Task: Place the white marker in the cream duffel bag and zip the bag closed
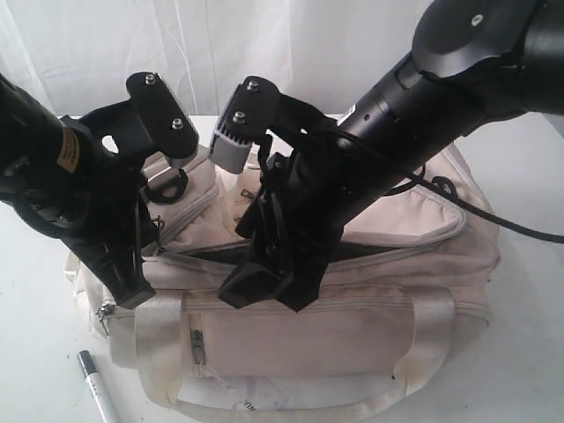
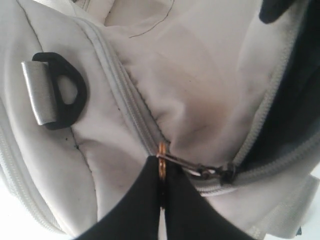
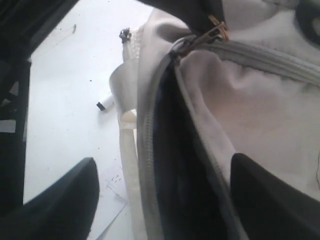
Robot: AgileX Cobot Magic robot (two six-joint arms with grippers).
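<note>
Slim white marker [image 1: 95, 388], dark-capped, lies at near left edge of white worktop [image 1: 35, 352] beside large cream fabric duffel bag [image 1: 308, 339], not yet bagged; main zip [image 3: 146, 150] gapes unzipped; left gripper [image 2: 161, 180] clamps brass zip-pull ring [image 2: 162, 159], right gripper [image 3: 165, 160] spread wide, empty.

1. White marker [image 1: 95, 388]: lower end cut off by the exterior view's bottom edge; from the right wrist, mostly hidden behind the cream duffel bag [image 1: 308, 339].
2. Zipper pull [image 2: 184, 164]: ring half hidden between the pinched tips of the left gripper [image 2: 161, 171].
3. Bag interior [image 3: 175, 165]: too dark to tell contents.
</note>
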